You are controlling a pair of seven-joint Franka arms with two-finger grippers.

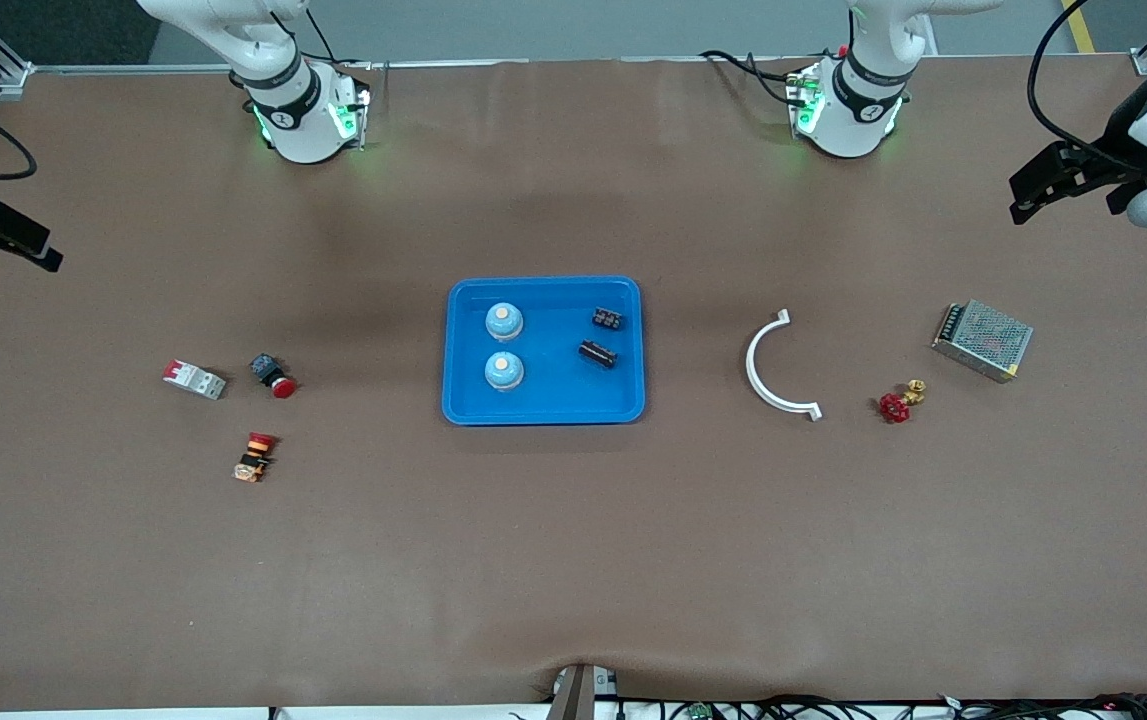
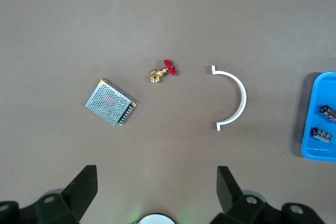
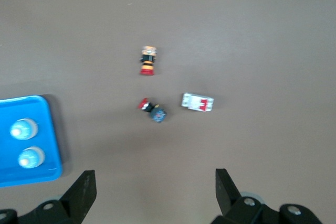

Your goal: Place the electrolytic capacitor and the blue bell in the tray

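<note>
Tray (image 1: 543,405) is sitting mid-table, holding two bells (image 1: 504,322) toward the right arm's end and two capacitors (image 1: 598,353) toward the left arm's. Right gripper (image 3: 152,192) is hovering spread apart above its end; left gripper (image 2: 155,195) likewise.

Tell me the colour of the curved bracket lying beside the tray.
White; the curved bracket shows best in the left wrist view.
</note>
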